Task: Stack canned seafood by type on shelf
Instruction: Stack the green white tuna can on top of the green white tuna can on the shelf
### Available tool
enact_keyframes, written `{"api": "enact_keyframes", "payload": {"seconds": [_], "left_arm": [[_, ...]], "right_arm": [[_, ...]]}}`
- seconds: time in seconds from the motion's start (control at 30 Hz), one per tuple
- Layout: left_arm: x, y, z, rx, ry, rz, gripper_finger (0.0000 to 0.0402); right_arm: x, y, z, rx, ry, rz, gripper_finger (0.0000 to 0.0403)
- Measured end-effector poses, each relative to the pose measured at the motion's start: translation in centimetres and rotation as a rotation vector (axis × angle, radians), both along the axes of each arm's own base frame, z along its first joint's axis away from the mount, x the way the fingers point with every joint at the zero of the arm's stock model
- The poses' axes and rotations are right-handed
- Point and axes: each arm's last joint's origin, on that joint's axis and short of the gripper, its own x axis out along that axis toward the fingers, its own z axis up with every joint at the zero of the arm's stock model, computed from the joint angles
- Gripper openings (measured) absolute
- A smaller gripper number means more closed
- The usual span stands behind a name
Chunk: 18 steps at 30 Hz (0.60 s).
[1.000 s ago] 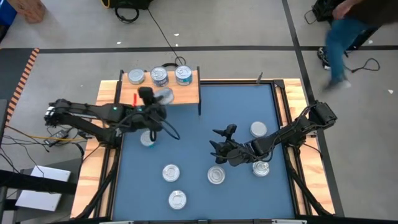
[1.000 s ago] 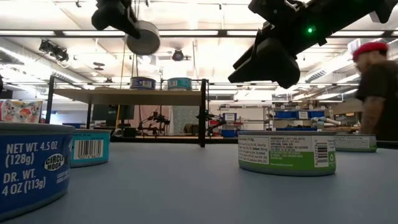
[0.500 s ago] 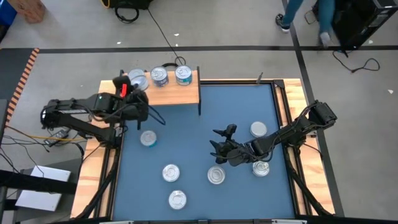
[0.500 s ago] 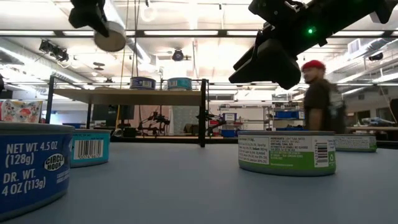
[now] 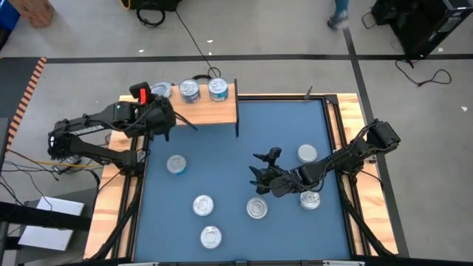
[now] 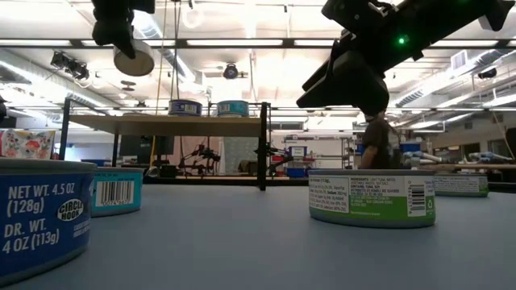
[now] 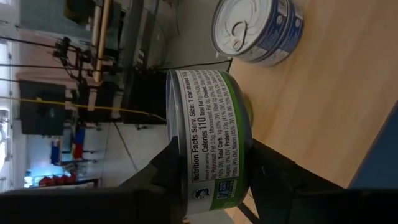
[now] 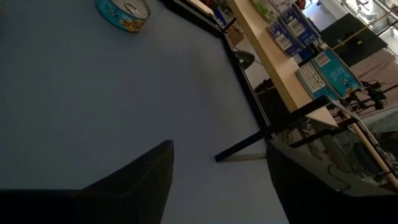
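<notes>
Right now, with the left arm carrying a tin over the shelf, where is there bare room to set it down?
The left gripper holds a green-labelled can above the shelf. Its bare wood runs along the front, ahead of the two cans in the back row. The gripper hides the left end.

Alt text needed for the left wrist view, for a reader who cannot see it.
The left gripper holds a green-labelled can on its side between its dark fingers, above the light wood shelf. A blue-labelled can with a pull-tab lid sits on the shelf beyond it, with blurred room clutter behind.
</notes>
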Motion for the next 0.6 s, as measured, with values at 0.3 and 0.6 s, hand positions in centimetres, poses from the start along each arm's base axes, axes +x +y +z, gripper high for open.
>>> {"api": "enact_keyframes", "payload": {"seconds": [0.3, 0.6], "left_arm": [[0.4, 2.3, -1.8, -0.014, 0.063, 0.039, 0.0141], [0.8, 5.0, -4.3, -0.036, 0.095, 0.045, 0.0141]], "right_arm": [[0.0, 0.0, 0.0, 0.002, -0.001, -0.001, 0.0261], [0.0, 0.0, 0.0, 0.002, -0.002, -0.001, 0.0260]]}}
